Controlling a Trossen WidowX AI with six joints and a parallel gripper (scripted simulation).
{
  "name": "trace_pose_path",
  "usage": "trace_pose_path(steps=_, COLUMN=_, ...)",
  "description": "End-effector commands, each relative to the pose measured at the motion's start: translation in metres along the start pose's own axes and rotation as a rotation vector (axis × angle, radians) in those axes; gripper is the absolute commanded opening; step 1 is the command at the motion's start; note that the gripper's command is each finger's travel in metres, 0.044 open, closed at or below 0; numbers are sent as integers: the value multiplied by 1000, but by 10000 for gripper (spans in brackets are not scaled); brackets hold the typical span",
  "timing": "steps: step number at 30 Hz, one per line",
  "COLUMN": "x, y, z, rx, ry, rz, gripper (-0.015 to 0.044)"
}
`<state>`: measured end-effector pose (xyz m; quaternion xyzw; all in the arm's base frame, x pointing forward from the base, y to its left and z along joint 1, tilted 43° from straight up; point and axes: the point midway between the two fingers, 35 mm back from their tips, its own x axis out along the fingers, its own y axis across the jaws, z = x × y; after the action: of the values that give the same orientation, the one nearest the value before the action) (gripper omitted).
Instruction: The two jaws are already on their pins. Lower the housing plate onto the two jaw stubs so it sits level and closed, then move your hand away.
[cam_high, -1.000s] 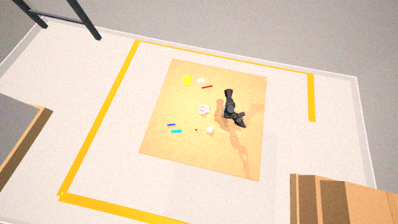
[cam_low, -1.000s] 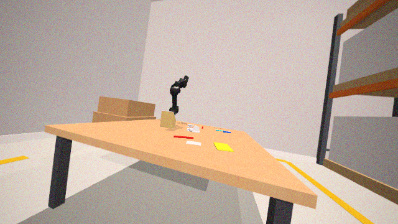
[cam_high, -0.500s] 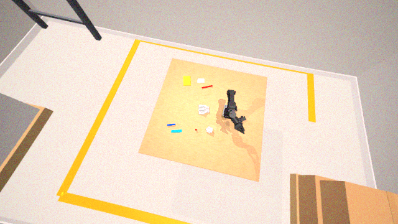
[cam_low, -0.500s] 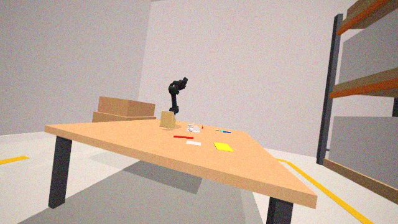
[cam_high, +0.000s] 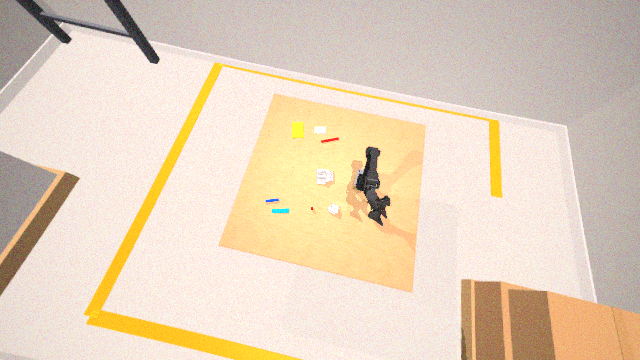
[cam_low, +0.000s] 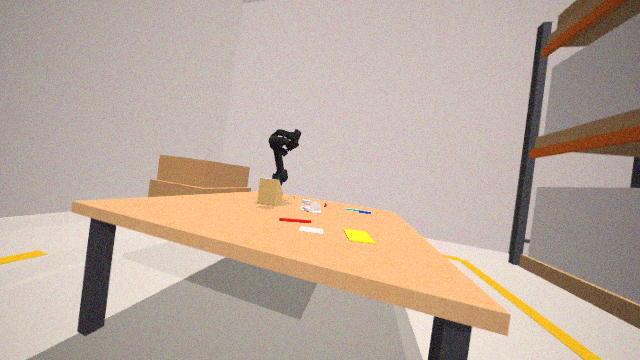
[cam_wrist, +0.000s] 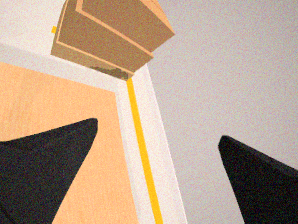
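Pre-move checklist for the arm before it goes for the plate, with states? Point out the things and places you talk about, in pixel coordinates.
1. Gripper (cam_high: 383, 212) (cam_wrist: 161, 133) open: ok, fingertips wide apart.
2. Nothing between the fingers: ok.
3. Gripper clear of the white parts (cam_high: 324, 176) (cam_low: 311, 206): ok, it is raised and off to one side.
4. Wrist view on the work: not ok, it shows the table edge, floor and cartons (cam_high: 575, 320) (cam_low: 204, 172) (cam_wrist: 107, 37).
5. Housing plate level and closed on the stubs: cannot tell, too small.
6. Jaws on their pins: cannot tell, too small.

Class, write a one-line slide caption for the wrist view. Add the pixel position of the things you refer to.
The open end effector (cam_wrist: 161, 133), nothing between its fingers, faces past a wooden table's corner (cam_wrist: 107, 100) toward brown boxes (cam_wrist: 107, 37).
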<state>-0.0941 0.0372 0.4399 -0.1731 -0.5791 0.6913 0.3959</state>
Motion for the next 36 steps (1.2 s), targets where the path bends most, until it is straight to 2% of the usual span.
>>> trace_pose_path(steps=1, x=8, y=3, z=-11, rx=77, ry=44, rz=15, gripper=440)
trace_pose_path(steps=14, x=24, y=11, z=-44, rx=332, ry=186, rz=27, gripper=440)
trace_pose_path(steps=36, x=40, y=23, z=-110, rx=777, ry=437, rz=-42, gripper=440)
